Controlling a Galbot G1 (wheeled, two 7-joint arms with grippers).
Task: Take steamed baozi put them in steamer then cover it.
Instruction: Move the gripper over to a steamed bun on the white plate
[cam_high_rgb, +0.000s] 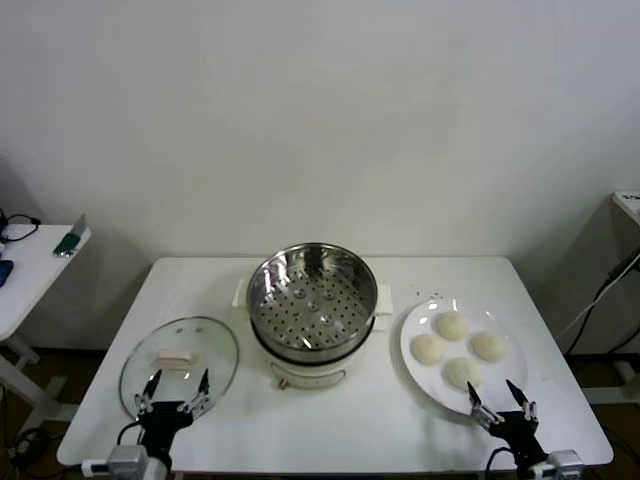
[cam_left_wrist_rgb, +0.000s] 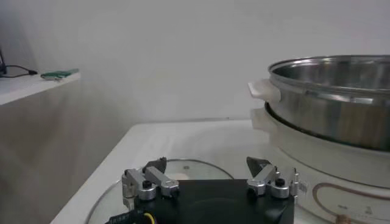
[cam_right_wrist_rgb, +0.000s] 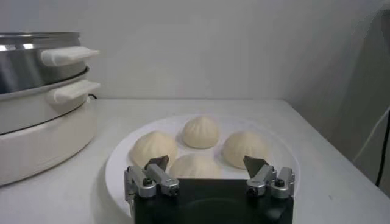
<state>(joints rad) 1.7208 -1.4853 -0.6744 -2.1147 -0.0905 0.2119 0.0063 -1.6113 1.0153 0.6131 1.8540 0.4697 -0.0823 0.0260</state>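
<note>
Several steamed baozi (cam_high_rgb: 459, 348) lie on a white plate (cam_high_rgb: 410, 352) at the table's right; they also show in the right wrist view, baozi (cam_right_wrist_rgb: 201, 131). The steamer (cam_high_rgb: 311, 300), a steel pot with a perforated tray on a white base, stands mid-table and holds nothing. The cover (cam_high_rgb: 180, 365), a glass lid with a cream handle, lies flat on the table at the left. My left gripper (cam_high_rgb: 176, 388) hangs open at the lid's near edge. My right gripper (cam_high_rgb: 496, 398) is open just in front of the plate's near rim. Both hold nothing.
A side table (cam_high_rgb: 30, 270) with small items stands off to the left. The steamer's side handle (cam_left_wrist_rgb: 264, 90) juts toward the lid side. A bare strip of tabletop (cam_high_rgb: 330, 420) runs in front of the steamer, between the two grippers.
</note>
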